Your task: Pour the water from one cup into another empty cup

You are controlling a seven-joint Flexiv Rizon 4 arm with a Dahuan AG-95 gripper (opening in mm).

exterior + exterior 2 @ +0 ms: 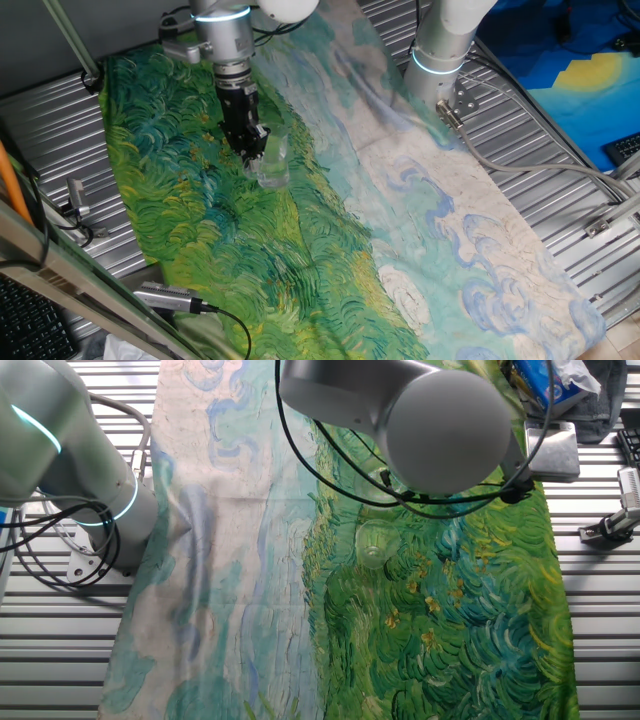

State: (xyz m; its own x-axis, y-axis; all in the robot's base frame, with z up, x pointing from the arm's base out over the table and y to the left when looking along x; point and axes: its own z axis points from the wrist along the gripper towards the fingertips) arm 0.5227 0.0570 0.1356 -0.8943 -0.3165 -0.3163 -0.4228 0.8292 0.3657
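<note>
- Nearest in one fixed view, a painted cloth [330,250] of green and pale blue swirls covers the ribbed metal table [560,150].
- Farther back, a clear glass cup [272,163] sits on the green part of the cloth.
- The gripper [250,150] points down, touching the cup's rim; how far the jaws are parted cannot be told.
- In the other fixed view, the arm hides the gripper; the cup [372,545] shows below it.

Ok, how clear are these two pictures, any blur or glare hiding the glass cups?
One fixed view: even light; the black two-finger gripper is sharp, but the small transparent glass cup melts into the green swirl-painted cloth. The other fixed view: the grey arm joint looms out of focus, hiding the gripper; a clear glass shows only as glints.
</note>
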